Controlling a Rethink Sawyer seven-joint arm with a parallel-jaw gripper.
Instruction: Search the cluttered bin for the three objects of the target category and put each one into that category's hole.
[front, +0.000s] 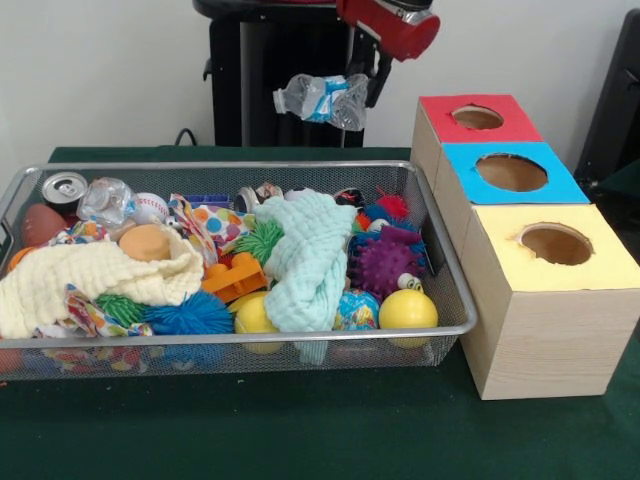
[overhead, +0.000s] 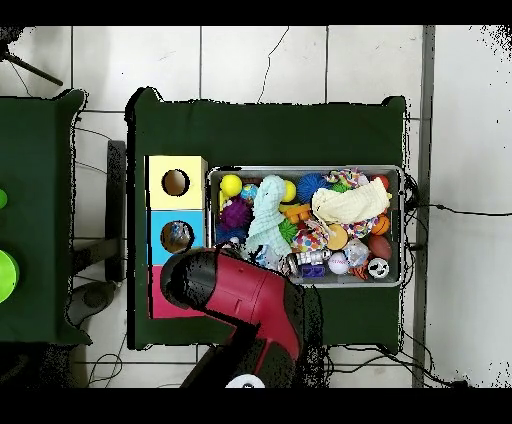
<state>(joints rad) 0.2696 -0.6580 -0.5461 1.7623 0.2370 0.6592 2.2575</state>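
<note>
Overhead, arm raised behind the wire bin (front: 440, 330), its fingers (front: 335, 92) clamped on a crumpled plastic bottle (front: 322, 100); fingertips hidden by the arm, red box (overhead: 165, 300) mostly covered.

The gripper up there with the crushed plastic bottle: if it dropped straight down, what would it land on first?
Probably the bin's far rim or the clutter just inside it. The gripper holds the bottle above the bin's far edge, but depth is hard to judge.
</note>
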